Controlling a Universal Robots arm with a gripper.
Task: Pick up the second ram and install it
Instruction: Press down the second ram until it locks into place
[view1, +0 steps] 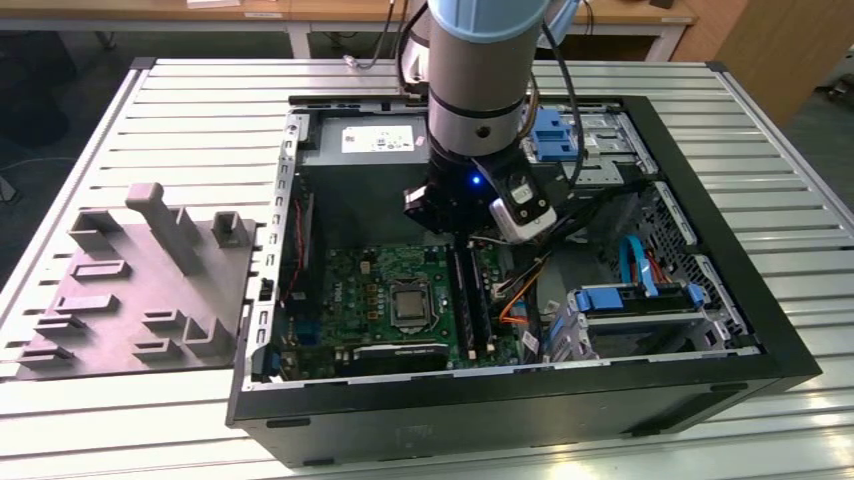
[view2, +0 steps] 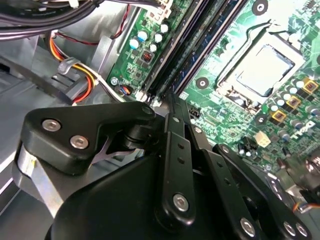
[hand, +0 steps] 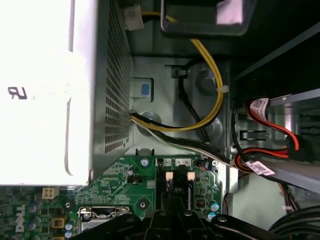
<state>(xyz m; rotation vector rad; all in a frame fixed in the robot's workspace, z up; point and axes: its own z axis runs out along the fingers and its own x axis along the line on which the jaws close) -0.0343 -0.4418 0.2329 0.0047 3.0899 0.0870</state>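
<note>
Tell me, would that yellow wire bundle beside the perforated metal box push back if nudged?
Probably floppy: the yellow wire bundle hangs in a loose curve, so it should bend aside. It would likely spring back somewhat, being cinched by a white tie.

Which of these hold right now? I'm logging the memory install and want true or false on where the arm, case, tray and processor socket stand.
1. The gripper is down inside the open computer case, over the memory slots. True.
2. The grey fixture tray lies inside the case. False: it lies on the table at the exterior view's left, beside the case.
3. The processor socket carries a fan. False: it is bare.
4. Yellow and black cables run beside the power supply in the first wrist view. True.
</note>
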